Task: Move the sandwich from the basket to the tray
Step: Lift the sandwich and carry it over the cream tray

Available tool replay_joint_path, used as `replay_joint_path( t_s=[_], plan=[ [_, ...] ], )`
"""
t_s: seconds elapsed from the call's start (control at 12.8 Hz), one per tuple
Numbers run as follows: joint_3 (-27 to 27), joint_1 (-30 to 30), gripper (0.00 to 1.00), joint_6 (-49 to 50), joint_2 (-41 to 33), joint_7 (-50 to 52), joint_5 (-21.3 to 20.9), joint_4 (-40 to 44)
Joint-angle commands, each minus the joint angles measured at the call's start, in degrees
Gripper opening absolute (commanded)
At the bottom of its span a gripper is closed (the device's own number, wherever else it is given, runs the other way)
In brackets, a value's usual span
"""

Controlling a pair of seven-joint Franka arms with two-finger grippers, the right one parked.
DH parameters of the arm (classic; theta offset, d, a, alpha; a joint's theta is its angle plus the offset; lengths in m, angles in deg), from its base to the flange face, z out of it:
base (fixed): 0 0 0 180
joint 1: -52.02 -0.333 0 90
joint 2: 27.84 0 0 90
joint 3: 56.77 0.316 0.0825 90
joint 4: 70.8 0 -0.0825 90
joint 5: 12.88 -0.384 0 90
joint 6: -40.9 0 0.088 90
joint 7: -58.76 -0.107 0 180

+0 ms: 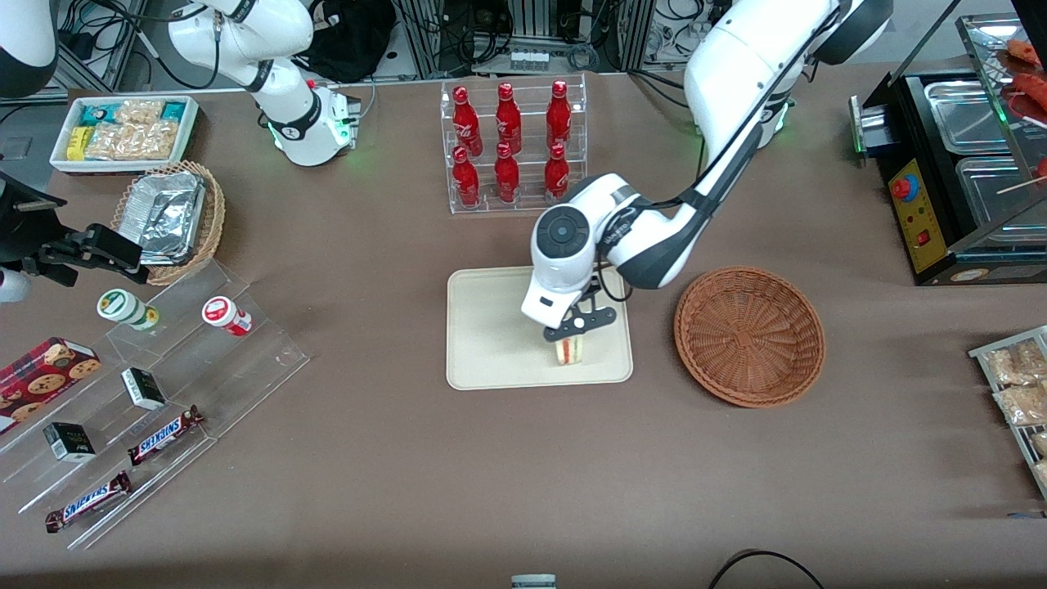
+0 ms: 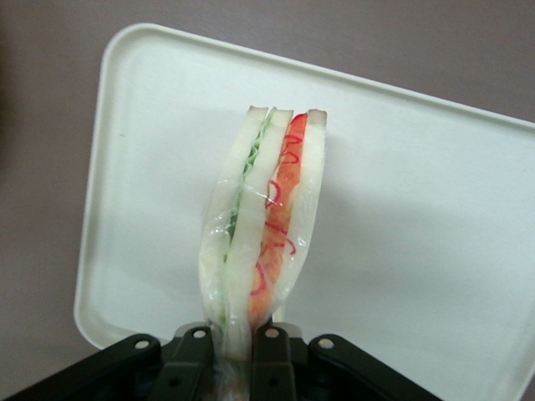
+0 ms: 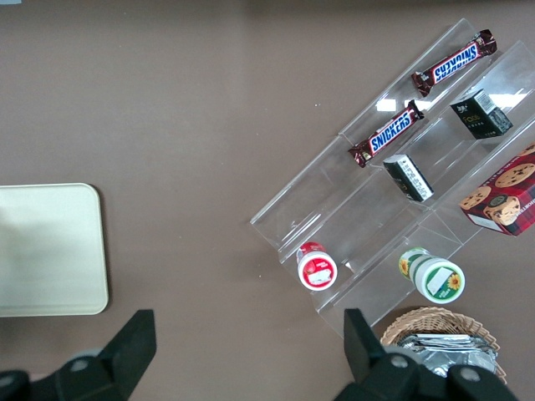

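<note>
Sandwich (image 2: 263, 225) hangs upright, pinched by its bread faces in the gripper (image 1: 577, 329), so the filling edge stays intact. Directly beneath the gripper lies the tray (image 1: 491, 327), ready for release; the basket (image 1: 749, 335) sits empty just beside it.

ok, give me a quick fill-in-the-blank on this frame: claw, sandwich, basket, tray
1. The claw is shut on the ____.
2. The sandwich hangs over the ____, not the table.
3. The reddish-brown basket beside the tray holds ____.
4. The rack farther from the camera than the tray holds six red ____.

Missing words: sandwich; tray; nothing; bottles
</note>
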Motion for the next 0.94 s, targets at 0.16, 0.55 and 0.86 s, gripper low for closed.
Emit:
replay_joint_path(
  t_s=[0.16,0.55,0.86],
  plan=[
    [0.53,4.28,0.01,1.92,4.72,3.26,-1.17,6.67],
    [0.53,5.7,0.02,1.57,6.75,4.24,-1.17,7.2],
    [0.53,5.52,0.14,1.48,7.36,4.24,-1.09,7.9]
  ],
)
